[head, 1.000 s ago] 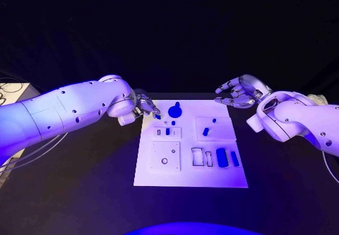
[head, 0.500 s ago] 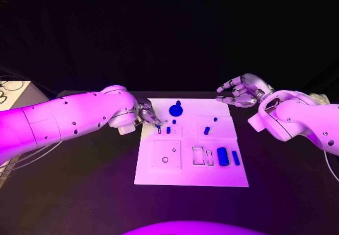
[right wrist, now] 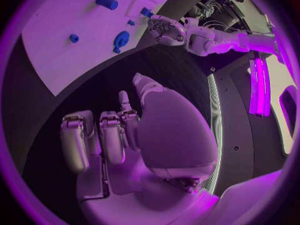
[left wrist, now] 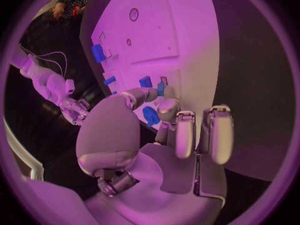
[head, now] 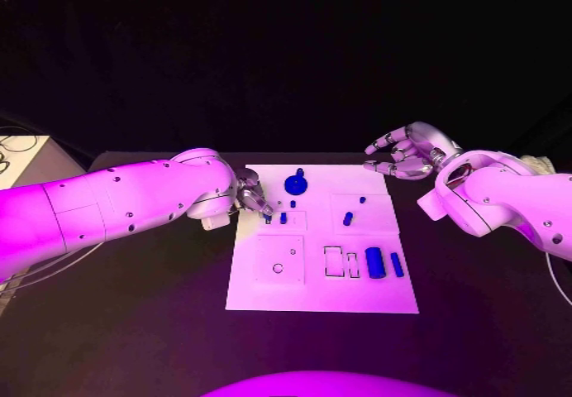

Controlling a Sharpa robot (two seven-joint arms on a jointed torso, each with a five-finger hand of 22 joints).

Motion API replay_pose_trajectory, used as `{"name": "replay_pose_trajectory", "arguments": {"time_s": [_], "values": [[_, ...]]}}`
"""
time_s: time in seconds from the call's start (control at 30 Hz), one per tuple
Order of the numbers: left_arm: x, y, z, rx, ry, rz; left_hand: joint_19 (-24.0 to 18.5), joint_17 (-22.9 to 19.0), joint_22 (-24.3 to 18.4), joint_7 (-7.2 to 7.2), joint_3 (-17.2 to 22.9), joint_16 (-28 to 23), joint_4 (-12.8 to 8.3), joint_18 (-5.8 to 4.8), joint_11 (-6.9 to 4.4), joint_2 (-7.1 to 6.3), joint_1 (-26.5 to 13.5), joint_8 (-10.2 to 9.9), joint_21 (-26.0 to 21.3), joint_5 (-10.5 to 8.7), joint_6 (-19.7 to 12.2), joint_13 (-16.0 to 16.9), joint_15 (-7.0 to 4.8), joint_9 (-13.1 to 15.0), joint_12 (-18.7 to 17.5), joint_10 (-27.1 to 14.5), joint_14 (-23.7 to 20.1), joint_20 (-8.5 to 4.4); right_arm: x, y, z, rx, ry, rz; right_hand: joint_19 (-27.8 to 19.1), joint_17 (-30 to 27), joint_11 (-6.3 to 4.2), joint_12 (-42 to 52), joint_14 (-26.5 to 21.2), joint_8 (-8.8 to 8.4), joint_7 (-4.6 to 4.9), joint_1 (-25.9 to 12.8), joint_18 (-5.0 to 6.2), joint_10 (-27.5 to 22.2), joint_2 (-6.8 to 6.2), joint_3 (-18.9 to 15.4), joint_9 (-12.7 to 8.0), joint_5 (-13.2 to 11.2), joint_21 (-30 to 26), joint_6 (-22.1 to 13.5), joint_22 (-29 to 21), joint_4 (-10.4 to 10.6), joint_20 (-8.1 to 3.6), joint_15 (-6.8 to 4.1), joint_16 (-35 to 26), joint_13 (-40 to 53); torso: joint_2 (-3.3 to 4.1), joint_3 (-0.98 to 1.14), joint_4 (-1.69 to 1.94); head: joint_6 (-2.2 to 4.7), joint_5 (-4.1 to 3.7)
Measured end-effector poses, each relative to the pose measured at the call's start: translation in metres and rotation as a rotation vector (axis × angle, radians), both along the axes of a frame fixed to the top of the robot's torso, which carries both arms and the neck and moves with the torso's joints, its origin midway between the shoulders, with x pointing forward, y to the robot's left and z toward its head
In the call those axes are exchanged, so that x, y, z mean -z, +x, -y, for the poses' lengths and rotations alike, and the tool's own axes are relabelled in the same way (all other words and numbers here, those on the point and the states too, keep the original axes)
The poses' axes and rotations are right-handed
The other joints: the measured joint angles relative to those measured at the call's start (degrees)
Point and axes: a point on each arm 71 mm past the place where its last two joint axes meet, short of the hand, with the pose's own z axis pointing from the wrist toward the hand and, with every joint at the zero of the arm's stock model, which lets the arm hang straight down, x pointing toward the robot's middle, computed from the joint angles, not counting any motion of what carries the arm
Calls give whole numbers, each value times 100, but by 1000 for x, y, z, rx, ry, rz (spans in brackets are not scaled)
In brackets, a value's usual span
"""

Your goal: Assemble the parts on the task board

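A small blue part (left wrist: 150,115) is pinched by the left hand (head: 250,197) at the task board (head: 321,298) edge; the right hand (head: 405,155) is held spread, empty, beyond the far corner.

left hand (head: 251,198) hiding what its fingertips (left wrist: 161,89) grip, board's (head: 321,298) far-left slot covered

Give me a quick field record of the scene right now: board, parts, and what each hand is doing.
board: white task board in the middle of the black table
parts: blue parts lying on the board
left hand: left hand at the board's far left edge, fingertips at a small blue piece; grip unclear
right hand: right hand off the board's far right corner, fingers apart, holding nothing
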Motion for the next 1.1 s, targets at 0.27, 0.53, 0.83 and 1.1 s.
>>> {"name": "replay_pose_trajectory", "arguments": {"time_s": [0.27, 0.53, 0.83, 1.1], "values": [[0, 0, 2, 10, 11, 6, -23, 5, 0, -19, 0, 0, 0, 0, 1, 1, 1, -2, 0, 0, 19, 0, 0, -9, 0, 0, 0, -22, 0, 0, 0, -1, 0, 0, 0, 0, 0, 0, 0, 0, 0, 0, 0, 0, 0, 0, 0, 0, 0, 0, -1, 0, 0, 0, 0, 0, -1, 4, -1, -16, -1], [0, -1, 2, 25, 23, -2, -23, 4, 0, -19, -15, 0, -16, 1, 1, 2, 2, 3, 22, -1, 19, -19, 1, -18, 0, 0, -1, -22, 0, 0, 0, 0, 0, 0, 0, -1, 0, 0, 0, 0, 0, 0, 0, 0, 0, 0, 0, 0, 0, 0, -1, 0, 0, 0, 0, -1, -4, 5, -1, -34, -4], [1, -1, 1, 33, 28, -12, -22, 4, -1, -19, -15, 0, -16, 0, 1, 2, 2, 12, 22, -2, 19, -16, 1, -19, 0, 0, -1, -22, 0, 0, 0, 0, 0, -1, 0, -1, 0, 0, 0, 0, 0, 0, 0, 0, 1, 0, 0, 0, 0, 0, -1, 0, 0, 0, 0, -1, -7, 5, -3, -42, -4], [0, 0, 1, 36, 29, -10, -22, 3, -1, -19, -15, 0, -16, 1, 2, 2, 3, 12, 22, -3, 19, -13, 1, -18, 0, -1, -1, -22, 0, 1, -1, 0, 0, -1, 0, -1, 0, 0, 0, 22, 0, -31, 0, 0, 32, 15, 0, 0, 0, 0, 3, 15, 0, 0, 0, -2, -7, 3, -1, -42, -18]]}}
